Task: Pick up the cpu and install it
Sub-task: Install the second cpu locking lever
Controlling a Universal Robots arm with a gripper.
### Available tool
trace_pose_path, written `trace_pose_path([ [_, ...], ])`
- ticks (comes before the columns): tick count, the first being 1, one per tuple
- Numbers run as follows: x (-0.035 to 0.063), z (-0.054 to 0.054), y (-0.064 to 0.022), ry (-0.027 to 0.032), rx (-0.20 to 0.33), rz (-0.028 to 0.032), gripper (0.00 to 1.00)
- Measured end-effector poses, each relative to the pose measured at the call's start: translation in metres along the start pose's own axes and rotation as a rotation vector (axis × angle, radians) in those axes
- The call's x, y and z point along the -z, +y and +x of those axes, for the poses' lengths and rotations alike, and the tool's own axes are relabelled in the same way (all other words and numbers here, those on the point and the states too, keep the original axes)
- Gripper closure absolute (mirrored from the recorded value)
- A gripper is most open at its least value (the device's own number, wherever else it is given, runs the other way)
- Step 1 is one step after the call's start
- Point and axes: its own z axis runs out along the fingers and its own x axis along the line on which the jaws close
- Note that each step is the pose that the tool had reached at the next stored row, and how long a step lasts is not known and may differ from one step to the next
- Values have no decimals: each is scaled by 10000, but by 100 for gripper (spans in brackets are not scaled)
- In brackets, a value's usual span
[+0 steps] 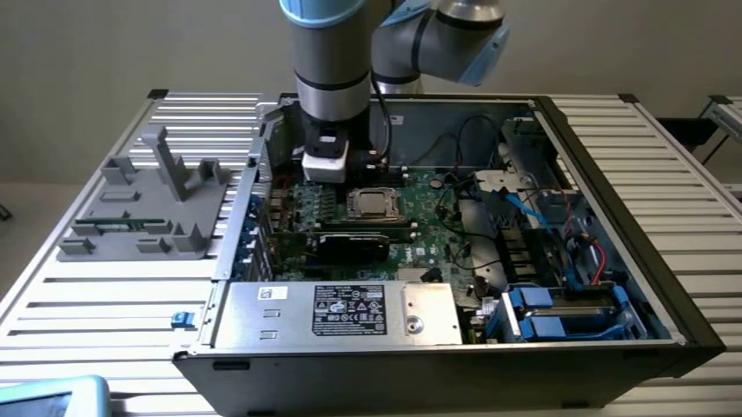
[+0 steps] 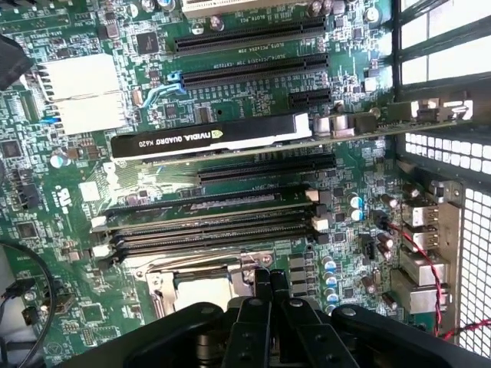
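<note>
1. An open computer case [image 1: 603, 174] lies on a slatted metal worktop [image 1: 69, 287], with the green motherboard [image 1: 435, 239] facing up inside it.
2. The cpu [image 1: 371, 204] sits in its socket near the middle of the motherboard, silvery top showing inside the metal socket frame; in the wrist view part of it [image 2: 203, 295] shows just past the fingertips.
3. The claw [image 2: 270, 295] is clenched, its black fingers [image 2: 259, 307] pressed together with nothing between them.
4. In the exterior view the arm [image 1: 330, 61] comes down over the far edge of the motherboard, its wrist just beside the socket.
5. A black graphics card [image 2: 211, 138] stands in a slot, with memory sticks [image 2: 207, 222] between it and the socket.
6. A silver labelled power supply [image 1: 347, 311] fills the case's near edge.
7. A grey fixture [image 1: 151, 204] rests on the worktop toward the exterior view's left.
</note>
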Motion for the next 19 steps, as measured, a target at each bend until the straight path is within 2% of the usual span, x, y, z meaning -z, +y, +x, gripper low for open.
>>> trace_pose_path([
  [1, 17, -3, -21, 16, 3, -100, 88],
  [3, 40, -8, -57, 54, 9, -354, 88],
  [5, 53, -12, -88, 104, 17, -674, 88],
  [6, 62, -14, -104, 125, 21, -816, 88],
  [9, 110, -18, -155, 173, 28, -1125, 88],
  [10, 131, -12, -165, 180, 29, -1184, 88],
  [11, 155, -1, -171, 182, 31, -1200, 88],
  [16, 256, 80, -201, 189, 32, -1231, 88],
  [19, 318, 155, -223, 189, 32, -1226, 88],
])
